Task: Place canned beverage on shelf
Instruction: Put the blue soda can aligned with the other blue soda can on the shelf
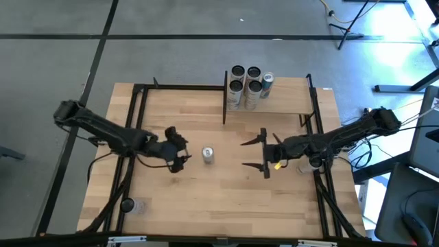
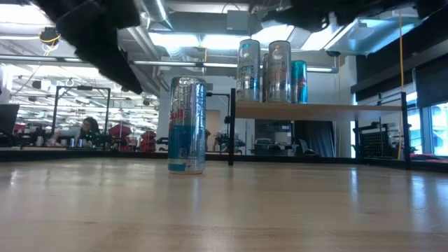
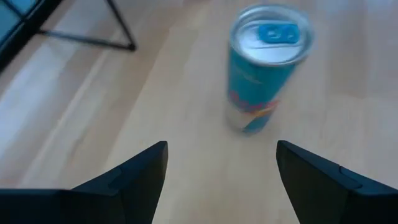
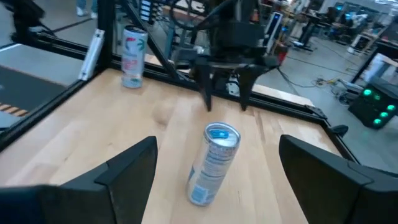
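The blue-and-silver beverage can stands upright mid-table, between both arms and untouched. The left gripper hovers just beside it, fingers spread and empty; the right gripper approaches from opposite, also spread. This looks like the approach step. Next, one gripper must straddle the can, clamp, then carry it to the shelf, which already holds apparently five cans.

Overhead, worktop-level and two wrist views; the upright can is shared, closest in the left wrist view.
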